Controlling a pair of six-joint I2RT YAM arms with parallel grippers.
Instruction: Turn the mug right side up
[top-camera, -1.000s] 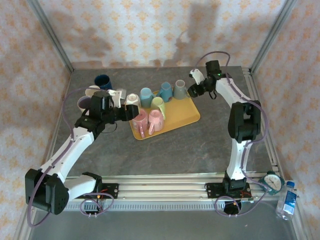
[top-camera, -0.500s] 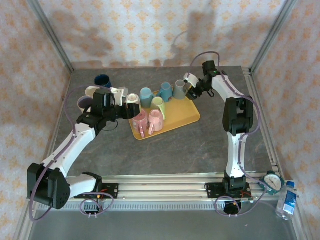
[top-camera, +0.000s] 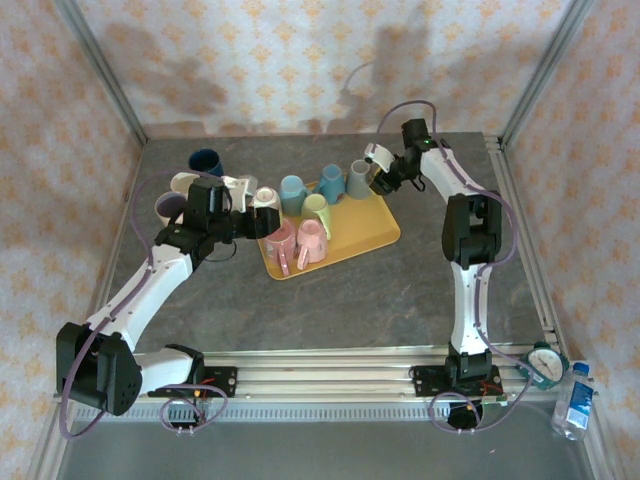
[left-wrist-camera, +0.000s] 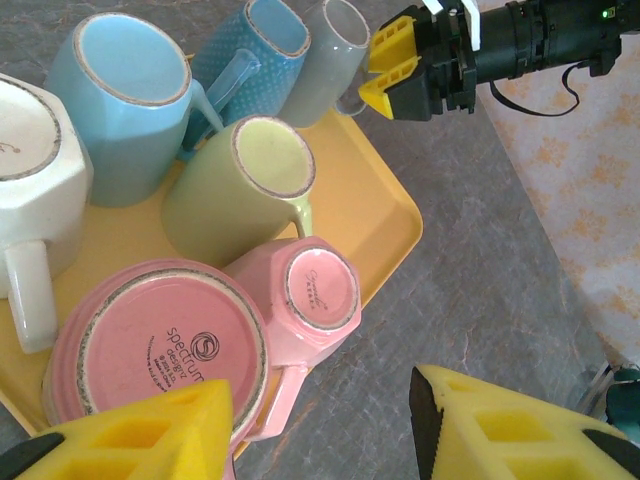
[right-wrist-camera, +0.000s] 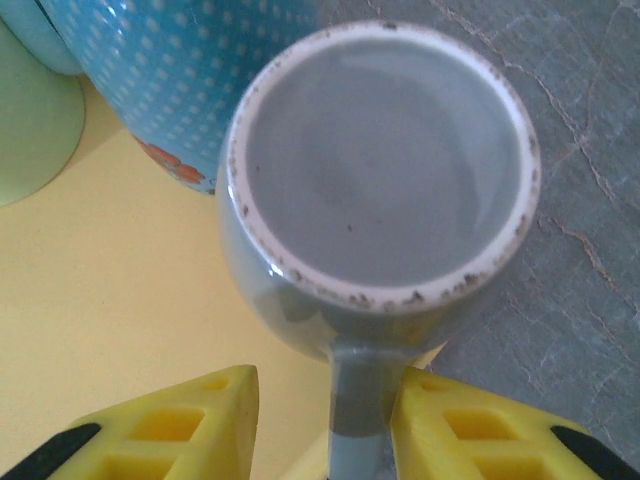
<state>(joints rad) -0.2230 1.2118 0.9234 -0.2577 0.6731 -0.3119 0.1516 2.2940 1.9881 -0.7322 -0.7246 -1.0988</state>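
Yellow fingers of the right end effector (right-wrist-camera: 322, 388) stand apart on either side of the handle of the grey mug (right-wrist-camera: 380, 170). One finger is close against the handle and the other shows a gap, so the grip looks not yet made. That mug sits base up, its rough foot ring showing, at the far right corner of the yellow tray (right-wrist-camera: 110, 320), just beside a dotted blue mug (right-wrist-camera: 190, 60). Across the tray the left end effector (left-wrist-camera: 318, 400) hangs with its jaws wide apart and nothing between them, above two pink mugs (left-wrist-camera: 160, 350) that also lie base up. By my reading the task is at its start: the approach is done, while closing on the handle, lifting, rolling the mug over and setting it down mouth up all remain.
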